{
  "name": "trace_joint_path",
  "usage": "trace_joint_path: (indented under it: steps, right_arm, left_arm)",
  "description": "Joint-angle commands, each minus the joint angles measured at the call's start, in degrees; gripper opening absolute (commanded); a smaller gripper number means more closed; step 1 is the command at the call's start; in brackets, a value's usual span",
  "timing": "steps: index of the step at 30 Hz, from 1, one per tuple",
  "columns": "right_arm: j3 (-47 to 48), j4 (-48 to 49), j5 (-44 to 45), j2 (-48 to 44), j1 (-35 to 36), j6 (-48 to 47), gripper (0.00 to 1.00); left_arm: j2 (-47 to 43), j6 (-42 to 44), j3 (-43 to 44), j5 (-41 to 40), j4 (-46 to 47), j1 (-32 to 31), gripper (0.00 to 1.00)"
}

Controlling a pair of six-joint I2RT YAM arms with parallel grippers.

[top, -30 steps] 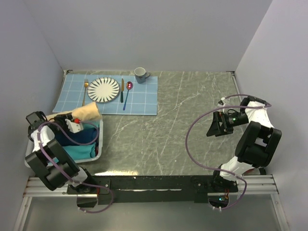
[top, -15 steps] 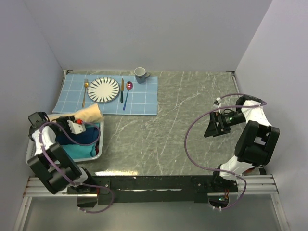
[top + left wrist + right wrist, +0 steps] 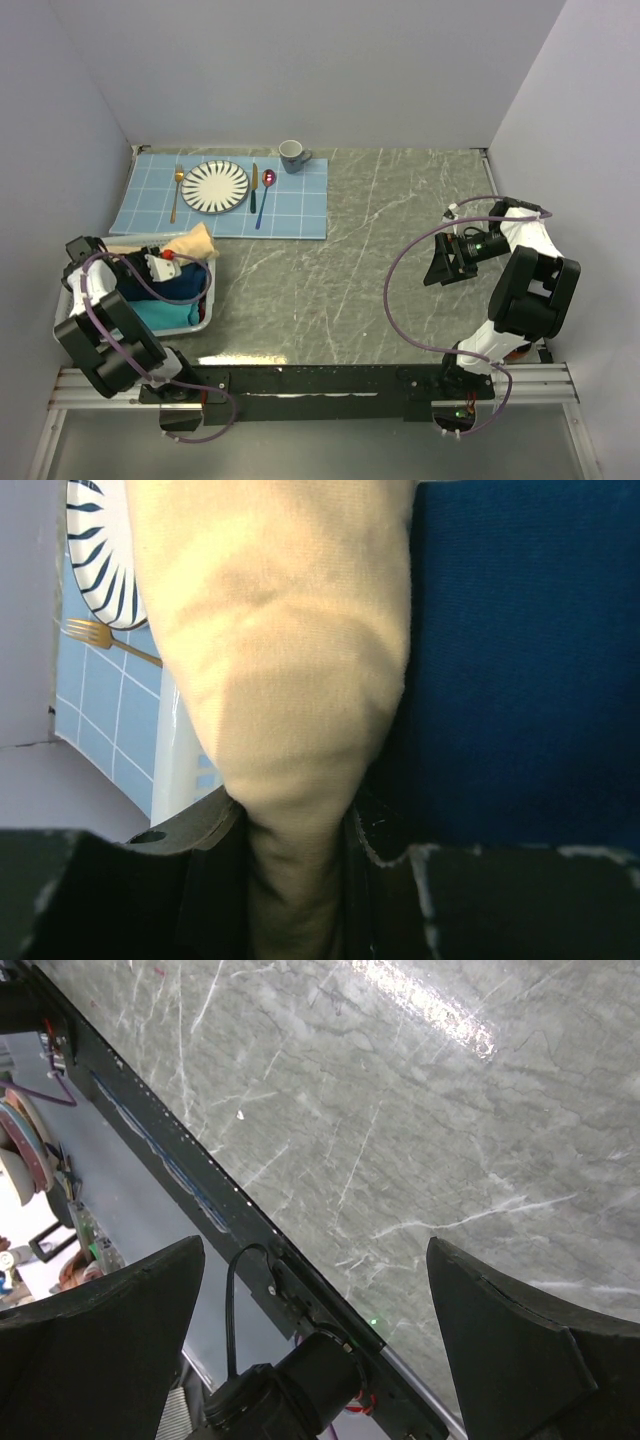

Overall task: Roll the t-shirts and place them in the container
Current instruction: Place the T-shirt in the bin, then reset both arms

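My left gripper (image 3: 160, 264) hovers over the white basket (image 3: 206, 312), shut on a bunched fold of the pale yellow-tan t-shirt (image 3: 193, 243). In the left wrist view that t-shirt (image 3: 280, 650) narrows into the jaws of the left gripper (image 3: 295, 880) and fills the gap between them. A navy t-shirt (image 3: 520, 660) lies right beside it. In the basket the navy t-shirt (image 3: 178, 286) rests above a teal one (image 3: 160, 316). At the table's right side my right gripper (image 3: 441, 263) is raised above the table, open and empty, seen wide apart in its wrist view (image 3: 315, 1248).
A light blue grid placemat (image 3: 300, 205) at the back left carries a striped plate (image 3: 215, 185), a fork (image 3: 177, 190), a knife (image 3: 254, 188), a spoon (image 3: 266, 195) and a grey mug (image 3: 293, 155). Grey marble tabletop (image 3: 380, 230) spreads between the arms. Walls close three sides.
The left gripper has shifted a little toward the near side, drawing the tan t-shirt with it. The right gripper has stayed in place, still open.
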Motion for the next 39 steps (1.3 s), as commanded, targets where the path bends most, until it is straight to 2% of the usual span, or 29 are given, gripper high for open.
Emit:
trace_joint_path:
  steps: [1, 9, 19, 22, 23, 25, 26, 30, 34, 39]
  right_arm:
    - [1.5, 0.0, -0.7, 0.2, 0.5, 0.5, 1.00]
    - [2.4, 0.4, -0.7, 1.6, 0.6, 0.6, 1.00]
    - [4.3, 0.2, 0.5, 3.9, 1.2, 0.6, 1.00]
    - [4.4, 0.1, 0.6, 4.0, 1.9, 0.6, 1.00]
    - [4.4, 0.2, 0.5, 4.2, 2.1, 0.6, 1.00]
    - [5.3, 0.2, -0.1, 4.4, 2.3, 0.6, 1.00]
    - [5.7, -0.1, -0.3, 4.6, 2.3, 0.5, 1.00]
    - [8.0, -1.5, -3.1, 6.0, 2.3, -1.0, 1.00]
    - [11.6, -2.3, -6.1, 10.0, 2.3, -2.7, 1.00]
    - [17.0, -7.2, -10.3, 14.5, 2.3, -5.4, 1.00]
  left_arm:
    - [1.4, 33.8, 4.4, -2.9, -6.1, 1.1, 0.01]
    - [4.5, 34.2, 10.0, -7.5, -10.4, 2.3, 0.01]
    - [5.3, 34.3, 2.9, -11.9, -8.3, 1.3, 0.02]
    - [4.7, 34.1, 1.9, -10.9, -8.4, 1.0, 0.30]
    - [4.2, 34.0, 1.6, -9.8, -7.9, 1.2, 0.45]
    - [2.0, 34.0, 2.0, -8.7, -8.1, 1.3, 0.57]
    - [1.4, 33.9, 2.9, -7.3, -11.7, 1.4, 0.99]
    - [-3.0, 33.6, 10.6, -6.1, -24.0, 1.5, 0.99]
    - [-6.5, 33.2, 17.3, -8.2, -36.8, 2.6, 0.99]
    - [-17.9, 28.9, 13.4, -12.8, -39.5, 3.2, 0.99]
